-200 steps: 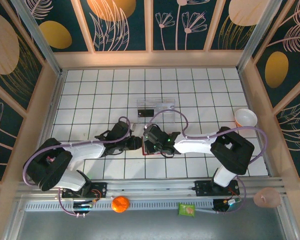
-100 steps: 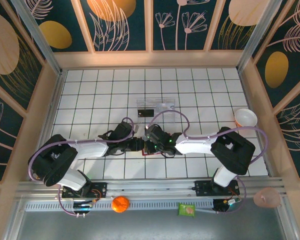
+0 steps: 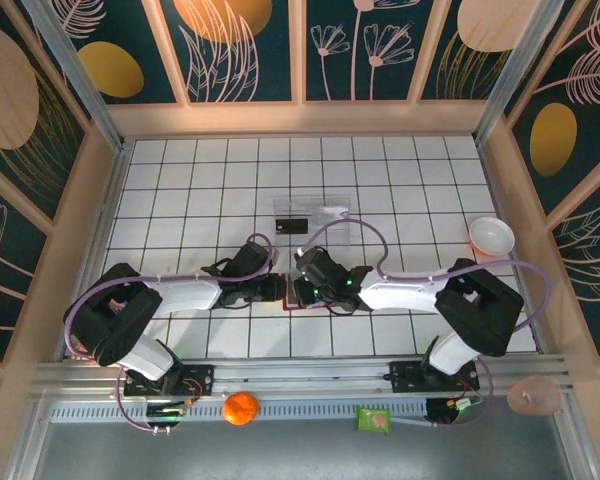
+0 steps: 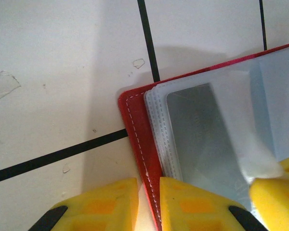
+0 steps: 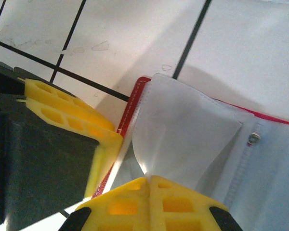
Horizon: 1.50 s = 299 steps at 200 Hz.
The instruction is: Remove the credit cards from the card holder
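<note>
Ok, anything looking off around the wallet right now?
Yes: the right pincer pinches a translucent inner sleeve of the red card holder, so it stands in a creased peak instead of lying flat. Nothing looks torn.

I work in a robot test cell: a white gridded table [image 3: 180, 200] walled on its far, left and right sides by wood-framed leaf-painted panels [image 3: 240, 50], with an aluminium rail [image 3: 310, 375] along its near edge.
</note>
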Tool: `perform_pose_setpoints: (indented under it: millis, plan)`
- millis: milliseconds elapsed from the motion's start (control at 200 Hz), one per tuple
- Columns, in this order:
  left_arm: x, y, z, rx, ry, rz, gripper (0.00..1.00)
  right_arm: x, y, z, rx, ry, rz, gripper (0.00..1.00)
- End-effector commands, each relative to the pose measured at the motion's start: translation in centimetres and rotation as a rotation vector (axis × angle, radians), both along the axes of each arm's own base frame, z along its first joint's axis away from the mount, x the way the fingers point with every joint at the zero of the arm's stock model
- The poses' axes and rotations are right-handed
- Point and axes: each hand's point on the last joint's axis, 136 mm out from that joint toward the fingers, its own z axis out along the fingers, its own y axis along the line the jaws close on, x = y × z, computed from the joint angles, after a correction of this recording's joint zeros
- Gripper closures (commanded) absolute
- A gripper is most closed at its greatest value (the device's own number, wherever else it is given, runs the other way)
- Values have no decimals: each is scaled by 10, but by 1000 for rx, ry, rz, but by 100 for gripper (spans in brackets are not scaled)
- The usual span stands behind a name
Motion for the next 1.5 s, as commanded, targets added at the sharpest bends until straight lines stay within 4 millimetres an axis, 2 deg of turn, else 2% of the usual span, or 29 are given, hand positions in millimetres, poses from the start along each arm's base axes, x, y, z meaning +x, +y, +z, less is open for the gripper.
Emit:
perform_pose_setpoints:
  millis: [0, 95, 175, 250, 345, 415, 460, 505, 560, 611, 656, 766, 911, 1036, 1226, 1291, 1366, 1491]
  plan:
    - [-23, 17, -33, 108, 99, -19, 81, 8, -22, 5, -13, -21, -111, 93]
    - [-22, 15, -31, 101, 94, -21, 81, 9, -51, -1, -61, -10, -221, 83]
    - [-20, 14, -29, 98, 88, -22, 80, 7, -79, -7, -96, 7, -320, 64]
    - [-18, 13, -26, 94, 78, -20, 80, 6, -99, -6, -98, 11, -395, 51]
    - [-12, 14, -18, 104, 44, -18, 76, 9, -109, 11, -69, -34, -431, 46]
    - [-5, 15, -5, 113, -5, -12, 70, 16, -110, 34, -33, -82, -431, 46]
    - [0, 15, 7, 108, -39, -6, 66, 20, -108, 49, -3, -114, -417, 47]
    - [5, 13, 18, 99, -70, -4, 64, 22, -97, 65, 54, -139, -359, 50]
    - [8, 9, 29, 79, -95, -11, 63, 22, -77, 82, 152, -131, -261, 56]
    - [11, 6, 35, 64, -104, -18, 62, 19, -57, 90, 229, -95, -164, 61]
    - [11, 2, 36, 54, -105, -28, 63, 16, -43, 93, 272, -57, -109, 64]
    - [16, -7, 36, 31, -105, -42, 62, 11, -24, 74, 280, 31, -46, 71]
    - [20, -19, 42, -13, -113, -55, 61, 7, -31, 35, 209, 115, -90, 74]
    - [21, -19, 35, 9, -104, -61, 68, 4, -55, -1, 101, 170, -197, 83]
    - [23, -19, 41, 4, -126, -58, 67, -1, -82, -34, -21, 203, -309, 94]
    - [24, -20, 45, -2, -135, -65, 66, -1, -81, -36, -32, 202, -306, 94]
    - [24, -22, 49, -9, -142, -78, 65, 6, -76, -26, -27, 157, -298, 94]
    - [22, -26, 60, -40, -165, -98, 63, 18, -61, 14, 51, 56, -264, 91]
